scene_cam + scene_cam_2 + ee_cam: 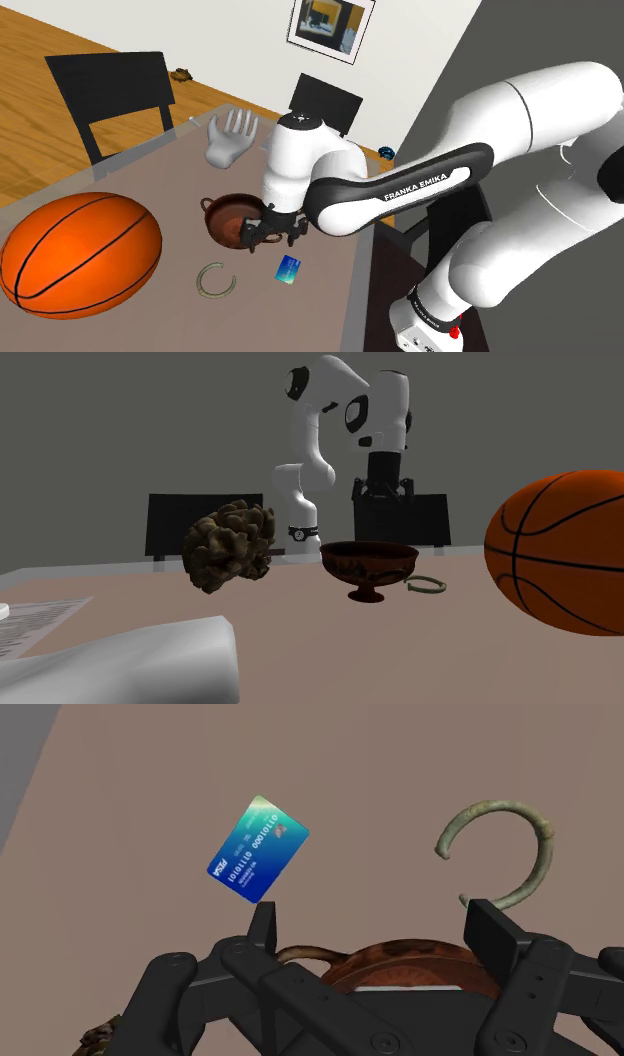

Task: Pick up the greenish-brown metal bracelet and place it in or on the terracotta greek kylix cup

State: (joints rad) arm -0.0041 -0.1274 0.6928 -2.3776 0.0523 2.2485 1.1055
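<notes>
In the shoulder view, the bracelet lies flat on the brown table, an open C-shaped ring. It sits between the basketball and a blue card, near the cup but apart from it. The gripper hangs by the cup's rim, on the side nearer the card, and nothing is in it. A pale model hand stands further back on the table.

In the second exterior view, the cup stands upright on its stem. The bracelet rests on the tabletop just beside the cup's foot, on this view's right. The gripper is raised well above both. A brown lumpy object sits to the cup's left and the basketball to its right.

In the wrist view, the gripper has its two fingers spread wide with nothing between them. The bracelet lies on the table beyond the right finger, off the centre line. The card lies beyond the left finger, and part of the cup's rim shows close under the hand.

Judged from this, no part of the task is done. The bracelet is not yet grasped and the cup holds nothing visible. The gripper has yet to line up over the bracelet, descend, close on it, lift it and carry it to the cup.
</notes>
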